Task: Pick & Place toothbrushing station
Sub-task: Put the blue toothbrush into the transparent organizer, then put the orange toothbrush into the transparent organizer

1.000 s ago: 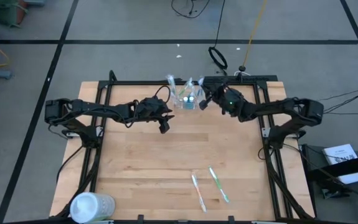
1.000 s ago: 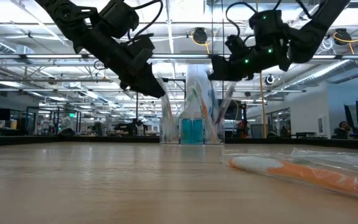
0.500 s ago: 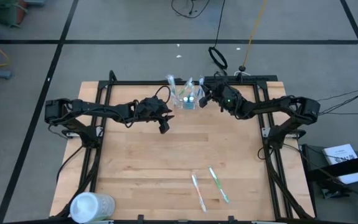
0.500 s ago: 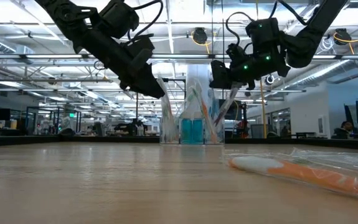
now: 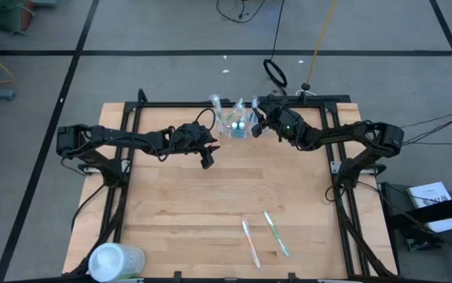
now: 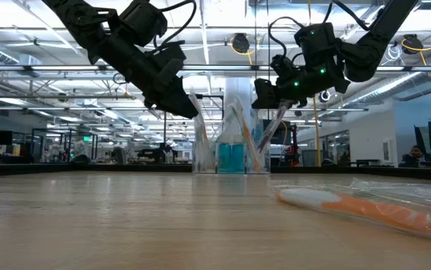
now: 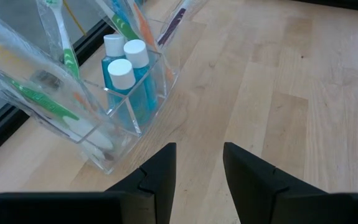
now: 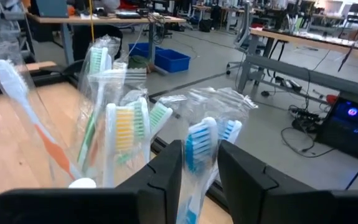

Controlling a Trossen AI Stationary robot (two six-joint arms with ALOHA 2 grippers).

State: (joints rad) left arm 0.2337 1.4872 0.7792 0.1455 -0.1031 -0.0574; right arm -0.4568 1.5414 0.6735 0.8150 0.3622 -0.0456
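Clear cup (image 5: 237,126) judged light, tippy; wrapped brushes (image 8: 197,146) slippery. Right gripper (image 5: 259,126) being held beside cup, jaws part-open around blue brush. Left gripper (image 5: 207,161) near cup, jaws part-open, empty.

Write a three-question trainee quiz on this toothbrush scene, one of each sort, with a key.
1. True or false: the clear cup stands at the table's far edge between both arms.
2. How many wrapped toothbrushes lie loose on the table in the high view? A) none B) two C) five
3. Fill in: the bottles in the cup have ____ caps.

Key: 1 true; 2 B; 3 white. Left gripper open beside the cup; right gripper open around a blue brush.
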